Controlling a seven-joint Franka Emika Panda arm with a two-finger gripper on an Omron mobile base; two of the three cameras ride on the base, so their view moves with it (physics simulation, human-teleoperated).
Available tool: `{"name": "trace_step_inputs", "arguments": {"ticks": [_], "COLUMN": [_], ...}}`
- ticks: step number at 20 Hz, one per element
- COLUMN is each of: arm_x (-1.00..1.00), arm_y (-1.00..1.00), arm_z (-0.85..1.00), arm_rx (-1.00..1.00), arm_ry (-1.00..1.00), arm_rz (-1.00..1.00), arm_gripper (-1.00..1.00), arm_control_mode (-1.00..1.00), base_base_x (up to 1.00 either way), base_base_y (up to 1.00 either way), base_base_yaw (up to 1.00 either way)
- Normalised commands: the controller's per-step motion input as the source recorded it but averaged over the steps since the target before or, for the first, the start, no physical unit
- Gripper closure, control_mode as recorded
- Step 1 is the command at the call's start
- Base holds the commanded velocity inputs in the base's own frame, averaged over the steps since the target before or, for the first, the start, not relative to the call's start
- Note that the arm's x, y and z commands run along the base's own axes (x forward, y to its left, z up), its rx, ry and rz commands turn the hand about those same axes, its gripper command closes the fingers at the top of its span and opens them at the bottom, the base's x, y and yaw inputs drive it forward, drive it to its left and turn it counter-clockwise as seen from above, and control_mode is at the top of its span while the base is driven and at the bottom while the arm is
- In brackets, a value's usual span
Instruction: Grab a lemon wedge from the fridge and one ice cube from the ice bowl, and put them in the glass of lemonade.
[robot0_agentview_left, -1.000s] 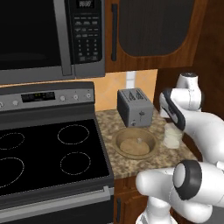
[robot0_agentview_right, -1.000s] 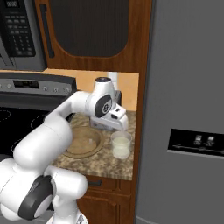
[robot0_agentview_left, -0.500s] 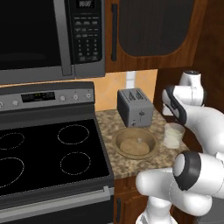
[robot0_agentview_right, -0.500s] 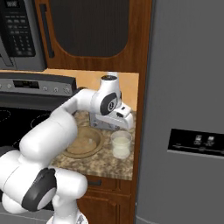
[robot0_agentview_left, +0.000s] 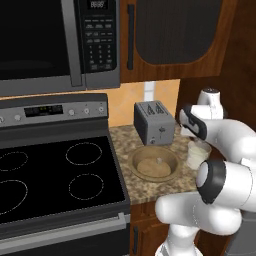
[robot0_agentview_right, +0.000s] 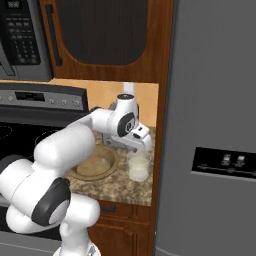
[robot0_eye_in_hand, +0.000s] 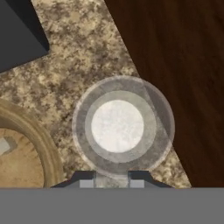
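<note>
The glass of lemonade (robot0_eye_in_hand: 118, 127) stands on the granite counter, right under my gripper (robot0_eye_in_hand: 111, 183). The fingers (robot0_eye_in_hand: 86, 183) are close together, with a small pale lump between them that looks like an ice cube. In the base views the hand (robot0_agentview_left: 192, 125) (robot0_agentview_right: 140, 140) hovers just above the glass (robot0_agentview_left: 198, 152) (robot0_agentview_right: 138, 166). The tan ice bowl (robot0_agentview_left: 136, 162) (robot0_agentview_right: 107, 169) (robot0_eye_in_hand: 41, 140) sits left of the glass, with another ice cube (robot0_agentview_left: 158, 161) (robot0_eye_in_hand: 3, 145) in it. The fridge (robot0_agentview_right: 215, 100) stands to the right with its doors shut. The lemon wedge is out of view.
A grey toaster (robot0_agentview_left: 155, 122) (robot0_eye_in_hand: 17, 30) stands behind the bowl. The black stove (robot0_agentview_left: 50, 170) lies to the left with the microwave (robot0_agentview_left: 50, 40) above it. A dark wood panel (robot0_eye_in_hand: 175, 65) rises right beside the glass.
The hand has edged a little to the right and settled over the glass. The glass and the bowl have not moved.
</note>
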Motion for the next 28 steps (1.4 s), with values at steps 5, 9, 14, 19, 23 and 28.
{"name": "trace_step_inputs", "arguments": {"ticks": [5,9,14,19,23,28], "arm_x": [0.05,0.01,0.39,0.05,-0.01,-0.01], "arm_y": [-0.04,-0.13,-0.12,0.00,0.00,0.00], "arm_z": [0.14,0.13,-0.13,-0.52,0.00,0.00], "arm_rx": [0.00,0.00,0.00,0.00,0.00,0.00], "arm_ry": [-0.02,-0.01,0.00,0.00,0.00,0.00], "arm_rz": [0.00,0.00,0.00,0.00,-0.01,-0.01], "arm_gripper": [1.00,1.00,1.00,1.00,-1.00,-1.00], "arm_control_mode": [-1.00,-1.00,-1.00,-1.00,-1.00,-1.00], "base_base_x": [0.00,0.00,0.00,0.00,0.00,0.00], "base_base_y": [0.00,0.00,0.00,0.00,0.00,0.00], "base_base_yaw": [0.00,0.00,0.00,0.00,0.00,0.00]}}
